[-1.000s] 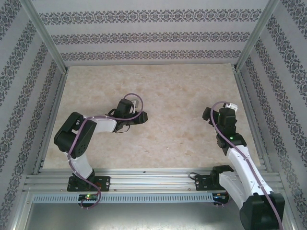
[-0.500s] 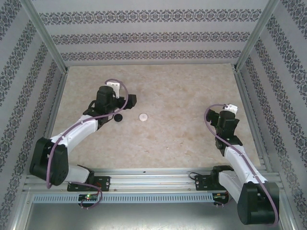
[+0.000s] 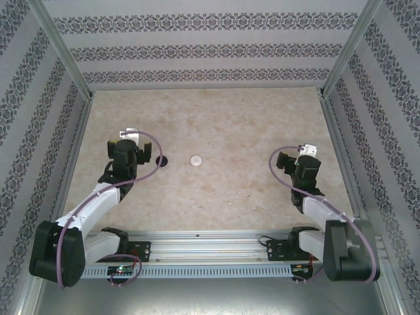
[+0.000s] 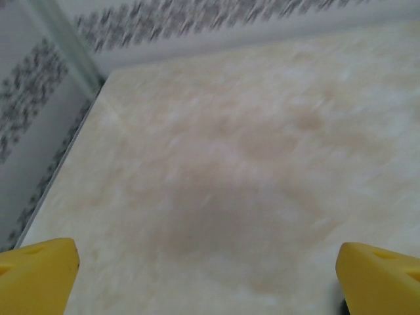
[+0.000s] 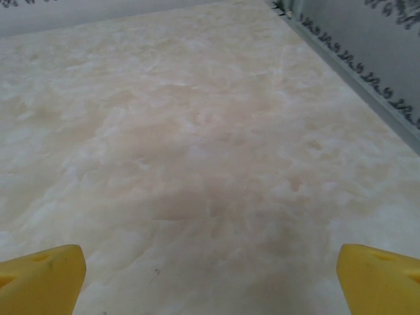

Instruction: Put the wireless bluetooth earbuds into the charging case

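On the table left of centre, the black charging case is sitting just beside the left gripper, whose jaws, like those of the right gripper, are gaping empty, and any sideways swing at this height is passing well above it and the white charging case.

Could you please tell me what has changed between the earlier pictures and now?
The left gripper swung back leftward, uncovering the small round black case and small round white case; the right gripper shifted slightly left. Both grippers are open, holding nothing; the cases stayed put.
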Robot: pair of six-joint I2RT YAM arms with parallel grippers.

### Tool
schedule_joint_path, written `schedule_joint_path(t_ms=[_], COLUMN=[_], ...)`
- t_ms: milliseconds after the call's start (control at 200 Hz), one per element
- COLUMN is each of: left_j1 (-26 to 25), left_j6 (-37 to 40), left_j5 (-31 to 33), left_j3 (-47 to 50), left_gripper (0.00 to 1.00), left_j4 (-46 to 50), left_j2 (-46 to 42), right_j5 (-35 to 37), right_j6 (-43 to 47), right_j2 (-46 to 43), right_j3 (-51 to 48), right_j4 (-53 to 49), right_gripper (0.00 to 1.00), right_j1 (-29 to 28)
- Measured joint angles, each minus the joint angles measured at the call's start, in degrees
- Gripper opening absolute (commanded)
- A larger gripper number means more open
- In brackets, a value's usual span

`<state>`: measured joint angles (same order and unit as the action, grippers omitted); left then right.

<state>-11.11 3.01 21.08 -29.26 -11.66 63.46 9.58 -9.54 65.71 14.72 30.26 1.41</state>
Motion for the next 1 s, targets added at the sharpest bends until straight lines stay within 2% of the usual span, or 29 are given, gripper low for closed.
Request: schedule_joint_path(t_ms=[195, 350, 545, 724, 844, 999], left_j1=[0.5, 2.8, 5.6, 6.6, 7.4, 11.3], left_j6=[0.7, 0.7, 1.3, 1.4, 1.1, -0.8], left_j5=[1.9, -2.4, -11.7, -18.3, -19.4, -23.0], left_j3=[10.5, 16.9, 18.6, 17.2, 15.5, 7.0], left_gripper=[1.0, 1.0, 1.0, 1.0, 1.0, 1.0], left_j4=[-8.6, -23.6, -40.3, -51.9, -50.8, -45.1], left_j2=[0.4, 1.9, 14.7, 26.5, 28.4, 28.2], right_j5=[-1.4, -2.6, -5.3, -4.7, -4.5, -4.5], right_j6=[0.5, 1.5, 3.6, 4.9, 5.7, 6.6], right_j2=[7.1, 12.6, 21.0, 21.1, 21.1, 21.1], right_j3=[0.3, 1.2, 2.4, 4.3, 5.9, 6.0], right_j4=[8.8, 16.0, 22.3, 21.4, 21.6, 21.4], right_gripper=[0.98, 0.98, 0.98, 0.98, 0.98, 0.98], right_j1=[0.0, 0.4, 0.2, -1.5, -2.1, -2.3])
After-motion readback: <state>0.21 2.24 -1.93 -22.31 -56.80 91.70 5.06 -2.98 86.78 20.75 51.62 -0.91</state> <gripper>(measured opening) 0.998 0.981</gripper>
